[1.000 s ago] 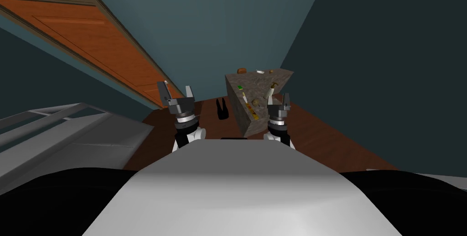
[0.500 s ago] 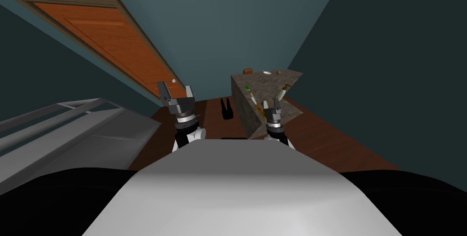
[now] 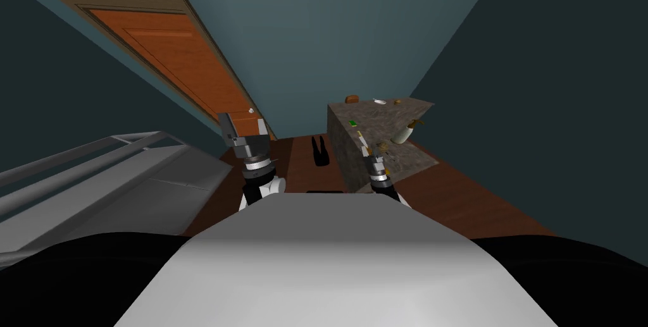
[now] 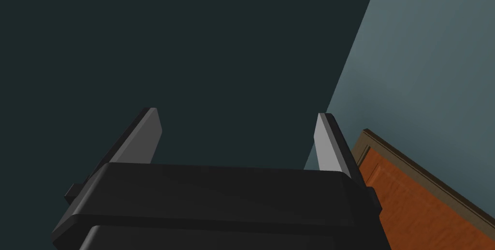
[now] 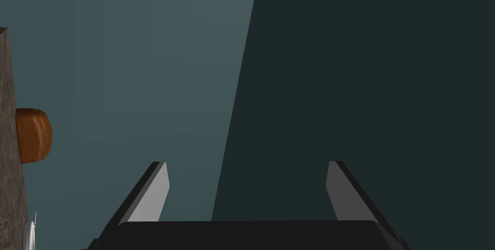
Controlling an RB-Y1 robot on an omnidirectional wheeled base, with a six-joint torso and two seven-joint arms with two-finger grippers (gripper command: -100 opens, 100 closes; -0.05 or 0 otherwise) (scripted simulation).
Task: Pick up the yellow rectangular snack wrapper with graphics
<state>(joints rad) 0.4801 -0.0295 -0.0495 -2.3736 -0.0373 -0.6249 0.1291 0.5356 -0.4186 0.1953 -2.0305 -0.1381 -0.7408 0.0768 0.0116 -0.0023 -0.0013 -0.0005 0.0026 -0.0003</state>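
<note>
The yellow wrapper (image 3: 363, 144) shows as a small yellow strip near the front edge of a mottled stone-patterned counter (image 3: 380, 117), in the head view. My right gripper (image 3: 374, 155) hangs right in front of it, low at the counter's near edge. In the right wrist view this gripper (image 5: 249, 164) is open and holds nothing, with the counter's edge (image 5: 9, 165) off to one side. My left gripper (image 3: 242, 121) is raised apart from the counter, toward the door, and in the left wrist view (image 4: 237, 114) it is open and empty.
On the counter lie a brown rounded item (image 3: 352, 98), a white item (image 3: 380, 101), a green item (image 3: 352, 123) and a pale bottle (image 3: 405, 132). A black object (image 3: 321, 150) stands on the brown floor. An orange door (image 3: 183, 70) and a grey railed frame (image 3: 95, 171) are at left.
The whole head view has shifted, so I have moved: door and counter slid rightward. My right gripper has sunk lower and a little leftward against the counter's near edge. The left arm has held still.
</note>
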